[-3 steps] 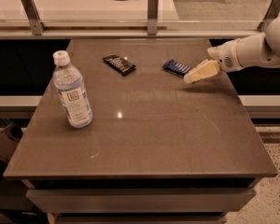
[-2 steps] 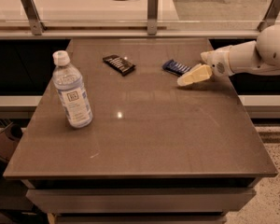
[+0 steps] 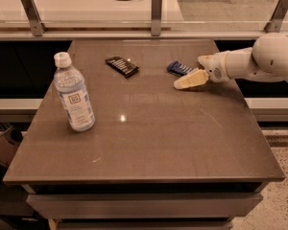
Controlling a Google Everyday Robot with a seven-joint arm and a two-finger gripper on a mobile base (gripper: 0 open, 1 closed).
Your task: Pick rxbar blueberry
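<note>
Rxbar blueberry: the rxbar blueberry (image 3: 179, 68) lies flat in its blue wrapper on the table, in the upper right of the frame, near the far edge.
Gripper: the gripper (image 3: 189, 72) sits low at the bar's right end. Its two cream fingers are spread apart and hold nothing. The long lower finger (image 3: 191, 79) slants down-left just in front of the bar; whether it touches the wrapper cannot be told.
Arm: the white arm (image 3: 259, 61) enters from the right edge.
Dark bar: the dark bar (image 3: 122, 66) lies flat, left of the blue one and apart from it.
Water bottle: the water bottle (image 3: 75, 94) stands upright, white cap on, at left of centre.
Table: the table (image 3: 149, 143) has a grey-brown top.
</note>
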